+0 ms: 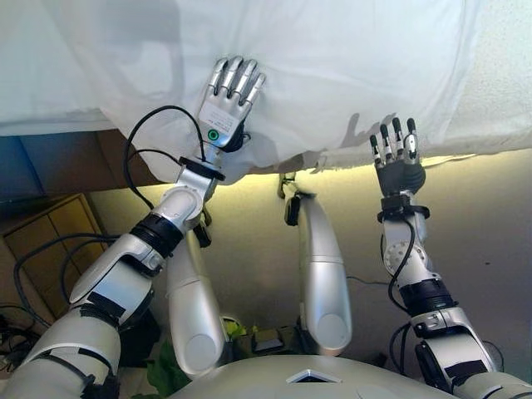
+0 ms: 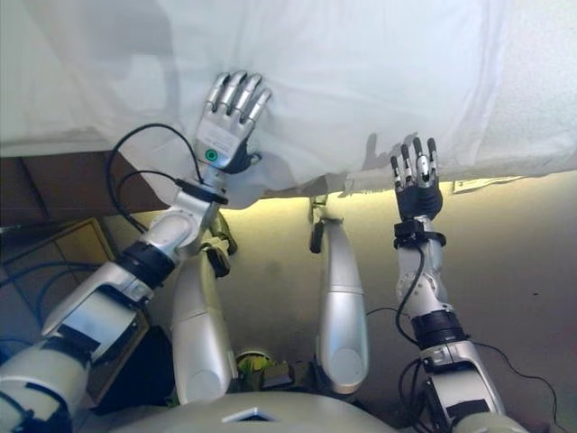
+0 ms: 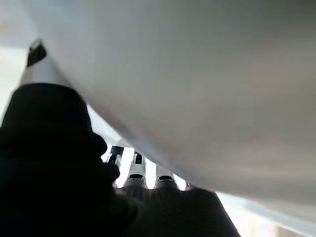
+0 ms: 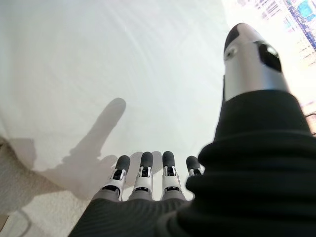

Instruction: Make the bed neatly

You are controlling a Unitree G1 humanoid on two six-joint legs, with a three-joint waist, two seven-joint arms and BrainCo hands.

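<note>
Sheet [image 1: 332,75] at twelve o'clock: my left hand [image 1: 229,100] is held spread above it, right hand [image 1: 397,158] spread at its edge.

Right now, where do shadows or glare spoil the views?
Right wrist view: the right hand casts a finger shadow on the white sheet, glare at a corner. Left wrist view: sheet blurred, close against the left hand.

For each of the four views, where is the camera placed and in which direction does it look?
Left eye view: on the head, looking down at the white sheet; left hand is held open above it.
Right eye view: on the head beside it, same scene; right hand open at the sheet's edge.
Left wrist view: along the left hand, the sheet close in front of it.
Right wrist view: along the right hand, toward the sheet.
All four share the sheet.
</note>
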